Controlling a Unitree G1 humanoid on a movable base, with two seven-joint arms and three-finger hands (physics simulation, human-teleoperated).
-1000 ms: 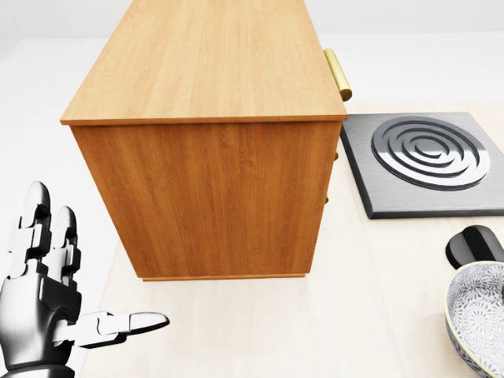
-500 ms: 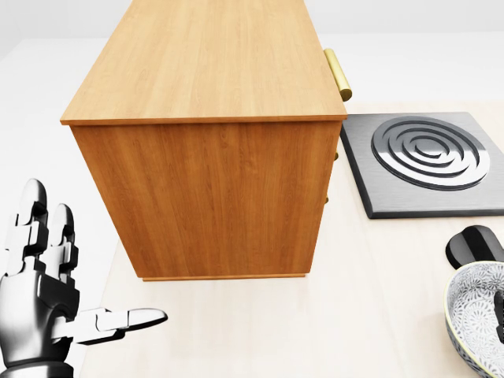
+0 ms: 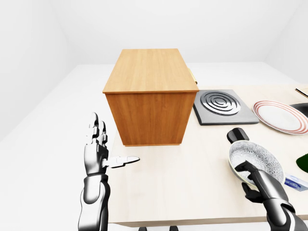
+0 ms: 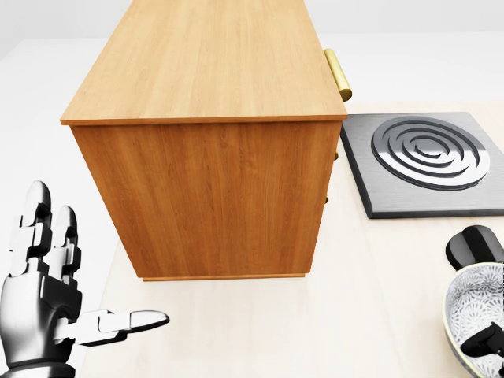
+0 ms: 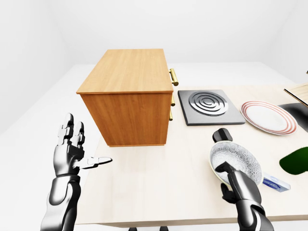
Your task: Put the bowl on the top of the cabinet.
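The bowl (image 3: 257,159), white with a grey pattern, sits on the light table at the lower right of the left-eye view. My right hand (image 3: 252,177) is at its near rim, with fingers hooked over the rim into the bowl and the thumb under it. The wooden cabinet (image 3: 150,72) stands up and to the left of the bowl, and its flat top is bare. My left hand (image 3: 113,144) is open and empty, raised by the table's left edge below the cabinet.
A grey burner plate (image 3: 224,106) lies right of the cabinet, with a red-striped plate (image 3: 280,115) further right. A black round object (image 3: 237,134) touches the bowl's far side. A dark green thing (image 5: 296,161) and a small blue-white box (image 5: 275,184) lie to the bowl's right.
My right hand's fingers have come into the bowl from the lower right and settled over its near rim. My left hand has barely shifted. The camera has not moved.
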